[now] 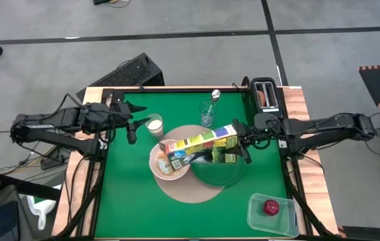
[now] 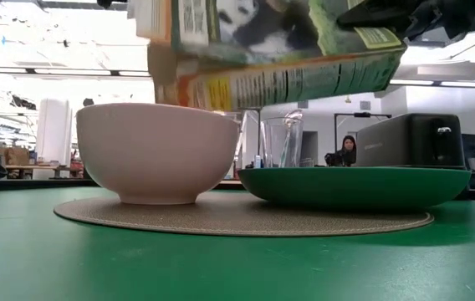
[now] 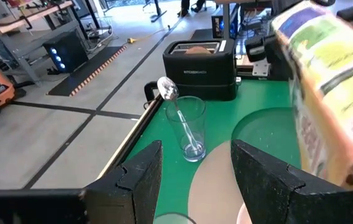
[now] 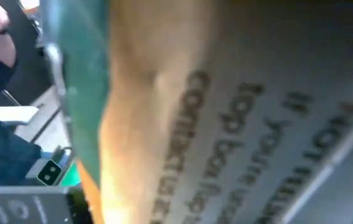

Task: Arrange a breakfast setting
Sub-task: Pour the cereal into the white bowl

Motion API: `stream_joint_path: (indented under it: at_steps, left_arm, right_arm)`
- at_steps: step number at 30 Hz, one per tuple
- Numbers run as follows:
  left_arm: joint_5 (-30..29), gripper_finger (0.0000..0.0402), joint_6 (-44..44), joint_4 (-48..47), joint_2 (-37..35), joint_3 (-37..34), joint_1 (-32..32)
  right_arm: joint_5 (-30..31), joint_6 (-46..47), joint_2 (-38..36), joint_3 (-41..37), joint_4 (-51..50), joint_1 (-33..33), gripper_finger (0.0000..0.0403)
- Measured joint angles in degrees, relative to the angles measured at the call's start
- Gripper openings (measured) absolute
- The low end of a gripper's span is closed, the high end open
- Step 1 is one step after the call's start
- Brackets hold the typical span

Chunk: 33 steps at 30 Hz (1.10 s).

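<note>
My right gripper [image 1: 242,143] is shut on a colourful cereal box [image 1: 200,142], held tilted above the white round bowl [image 1: 162,165] and the green plate [image 1: 221,175], which both stand on the round tan mat [image 1: 190,191]. The low view shows the box [image 2: 279,50] over the bowl [image 2: 154,150]. My left gripper [image 1: 136,123] is open and empty beside the white cup [image 1: 154,125]. The clear glass [image 3: 189,130] stands farther back with the metal spoon [image 3: 167,90] upright in it. Round bread [image 3: 196,50] sits in the toaster. A small red fruit [image 1: 271,207] lies in a clear container. My right gripper holds the cereal box by its right-hand end [image 1: 233,139], the fingers coming level from the table's right side. The box is lifted clear and lies on a slant, its other end [image 1: 166,147] over the bowl. The box fills the right wrist view and hides the fingers.
A black toaster [image 1: 265,94] stands at the table's far right corner. The clear container [image 1: 255,218] sits near the front right corner. Open green table shows in front of the mat and at the left. A person sits in the room behind [image 2: 348,149].
</note>
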Motion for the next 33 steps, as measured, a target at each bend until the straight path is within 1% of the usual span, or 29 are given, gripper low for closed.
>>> stream_joint_path:
  at_steps: [3,7,13,23,29,33]
  left_arm:
    - [0.1,0.0180,-0.1,2.3,-0.4,-1.6,0.0]
    - [0.6,0.0180,-0.2,5.3,-1.3,-3.2,0.0]
    - [0.6,0.0180,-0.1,5.9,-1.5,-3.4,0.0]
    - [1.6,0.0180,0.6,8.5,-1.5,-3.4,0.0]
    - [1.6,0.0180,0.9,9.9,-1.4,-3.4,0.0]
    - [1.6,0.0180,0.9,10.3,-1.4,-3.4,0.0]
  right_arm:
    - [0.1,0.5,-1.1,-1.9,0.6,-0.1,0.0240]
    - [0.2,1.5,-1.9,-5.3,7.3,-0.1,0.0239]
    - [0.2,2.5,-1.5,-10.0,14.6,-0.6,0.0239]
    - [0.4,5.4,-1.5,-20.0,33.9,-0.7,0.0239]
    - [0.7,6.5,-0.9,-25.5,47.3,-0.8,0.0239]
    - [0.7,7.1,-0.9,-26.6,48.6,-0.8,0.0239]
